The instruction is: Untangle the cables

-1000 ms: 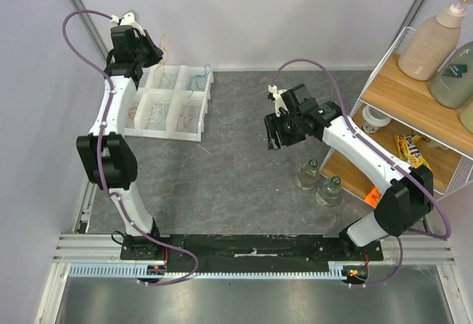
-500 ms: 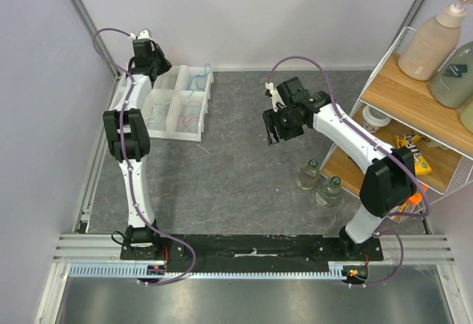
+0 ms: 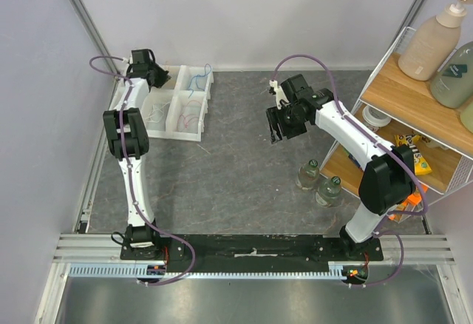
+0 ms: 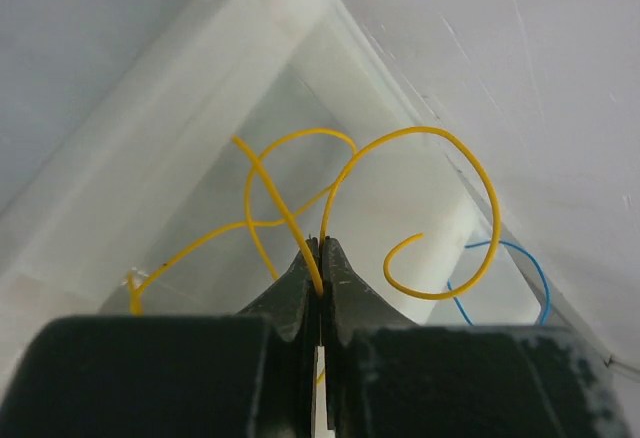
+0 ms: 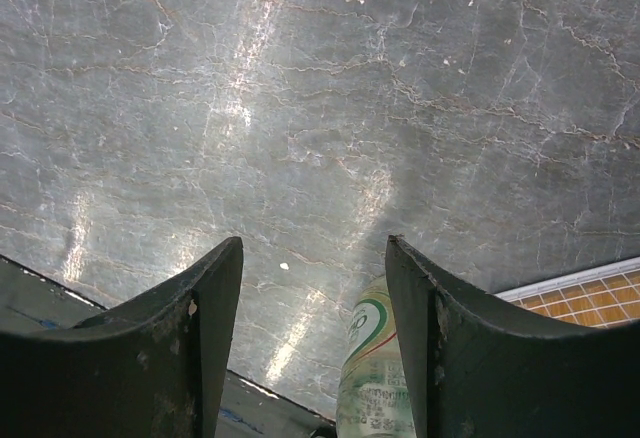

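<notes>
My left gripper [image 4: 321,248] is shut on a curly yellow cable [image 4: 445,168] and holds it over the back-middle cell of a white divided tray [image 3: 191,133]. In the top view the left gripper [image 3: 157,75] sits at the tray's back-middle cell. A blue cable [image 4: 520,258] lies in the neighbouring cell, also seen from above [image 3: 196,81]. A red cable [image 3: 185,119] and pale loops lie in other cells. My right gripper [image 5: 314,258] is open and empty above the grey table, mid right in the top view [image 3: 279,126].
Two small bottles [image 3: 319,182] stand on the table near the right arm; one shows in the right wrist view [image 5: 375,378]. A wire shelf [image 3: 414,109] with lotion bottles and snacks stands at the right. White walls close the back and left.
My left arm has come down toward the tray's back-middle cell. My right gripper has shifted slightly toward the back.
</notes>
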Tool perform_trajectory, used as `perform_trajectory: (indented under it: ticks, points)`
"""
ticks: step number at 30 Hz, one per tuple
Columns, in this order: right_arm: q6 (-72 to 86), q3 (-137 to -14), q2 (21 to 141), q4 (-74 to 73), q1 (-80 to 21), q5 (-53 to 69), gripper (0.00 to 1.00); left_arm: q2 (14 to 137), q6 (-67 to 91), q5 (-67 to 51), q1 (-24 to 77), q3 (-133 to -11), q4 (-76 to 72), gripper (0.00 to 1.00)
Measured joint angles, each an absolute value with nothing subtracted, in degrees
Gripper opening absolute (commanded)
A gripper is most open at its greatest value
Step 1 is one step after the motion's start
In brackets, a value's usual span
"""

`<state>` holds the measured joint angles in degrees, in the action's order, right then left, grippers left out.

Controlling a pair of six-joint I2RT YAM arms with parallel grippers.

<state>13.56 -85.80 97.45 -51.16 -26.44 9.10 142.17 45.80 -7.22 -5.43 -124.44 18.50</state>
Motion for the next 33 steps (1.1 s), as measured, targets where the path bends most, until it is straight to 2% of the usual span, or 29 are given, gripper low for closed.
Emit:
perform_trajectory:
  ticks: [3, 6, 8, 15, 25, 29, 33]
  points:
    - [13.4, -85.8, 97.4, -51.2, -26.4, 9.3, 0.66, 142.2, 47.3, -5.9, -5.9, -124.4, 20.0, 0.14]
    - [13.4, -85.8, 97.4, -51.2, -26.3, 9.7, 0.66, 142.2, 48.2, -5.7, -6.3, -124.4, 21.8, 0.33]
    - [13.4, -85.8, 97.4, -51.1, -26.3, 10.2, 0.66, 142.1, 49.0, -5.7, -6.4, -124.5, 22.3, 0.40]
    - [13.5, -85.3, 96.6, -50.8, -26.2, 10.9, 0.66, 135.9, 48.9, -5.7, -6.4, -121.1, 25.4, 0.41]
    - [13.5, -82.6, 91.5, -50.3, -26.2, 10.6, 0.66, 114.5, 48.0, -8.7, -5.1, -110.3, 25.9, 0.43]
    - [13.5, -82.0, 89.8, -50.3, -26.2, 10.5, 0.67, 101.4, 46.9, -10.8, 0.1, -99.0, 25.3, 0.45]
    - [13.5, -81.7, 86.2, -50.3, -26.2, 10.7, 0.69, 87.8, 45.3, -13.1, 10.5, -86.6, 25.5, 0.46]
